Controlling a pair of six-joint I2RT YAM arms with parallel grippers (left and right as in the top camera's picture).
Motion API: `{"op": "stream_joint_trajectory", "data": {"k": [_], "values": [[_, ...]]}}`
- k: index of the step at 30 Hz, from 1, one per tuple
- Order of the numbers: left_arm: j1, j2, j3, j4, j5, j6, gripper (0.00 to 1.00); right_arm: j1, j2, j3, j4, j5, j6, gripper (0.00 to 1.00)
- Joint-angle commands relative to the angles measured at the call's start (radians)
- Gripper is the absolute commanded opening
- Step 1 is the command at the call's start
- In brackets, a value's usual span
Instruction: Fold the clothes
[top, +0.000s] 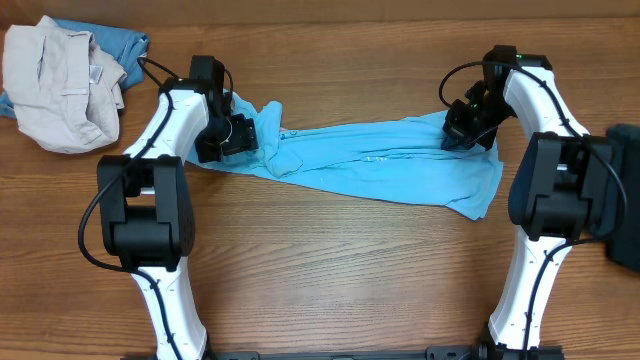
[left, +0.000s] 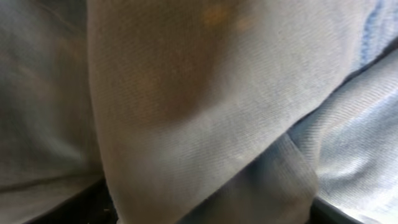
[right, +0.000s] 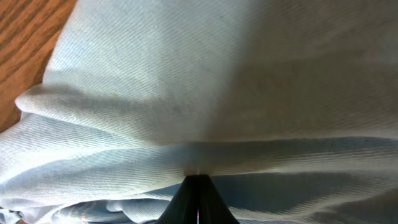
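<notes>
The light blue T-shirt (top: 380, 160) lies stretched in a long, bunched band across the middle of the table. My left gripper (top: 240, 135) is at its crumpled left end. In the left wrist view the cloth (left: 186, 93) fills the frame, and the dark fingers (left: 81, 208) stand far apart at the bottom corners, so it is open with fabric draped between them. At the shirt's right end my right gripper (top: 462, 135) is shut. In the right wrist view its fingertips (right: 199, 183) meet on a fold of the shirt (right: 186, 93).
A heap of beige clothing (top: 60, 85) lies on a denim-blue garment (top: 120, 42) at the back left corner. A dark navy garment (top: 625, 200) shows at the right edge. Bare wooden tabletop (top: 340, 270) stretches in front of the shirt.
</notes>
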Motion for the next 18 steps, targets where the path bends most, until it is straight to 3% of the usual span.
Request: {"op": "stream_joint_trajectory", "data": {"k": [1,2,3,5,8,9,10,13,18], "values": [[-0.001,0.025,0.011,-0.008,-0.079,0.042,0.37,-0.003,-0.055,0.027,0.000,-0.001,-0.011,0.04],[0.002,0.025,0.011,-0.018,-0.119,0.042,0.22,-0.003,-0.055,0.027,0.002,0.000,-0.011,0.04],[0.005,0.025,0.011,-0.029,-0.148,0.042,0.15,-0.003,-0.055,0.027,0.003,0.002,-0.011,0.04],[0.016,0.024,0.012,-0.057,-0.207,0.041,0.12,-0.003,-0.055,0.027,0.011,0.002,-0.011,0.04],[0.019,0.024,0.012,-0.077,-0.219,0.042,0.23,-0.003,-0.055,0.027,0.023,0.006,-0.010,0.04],[0.019,0.024,0.017,-0.087,-0.225,0.042,0.35,-0.003,-0.055,0.027,0.025,0.021,-0.009,0.04],[0.019,0.024,0.025,-0.100,-0.246,0.042,0.38,-0.003,-0.055,0.027,0.025,0.060,0.010,0.04],[0.019,0.024,0.075,-0.172,-0.360,0.041,0.60,-0.004,-0.055,0.027,0.023,0.203,0.068,0.05],[0.038,0.024,0.095,-0.236,-0.433,0.040,0.61,-0.030,-0.055,0.027,0.045,0.238,0.098,0.05]]}}
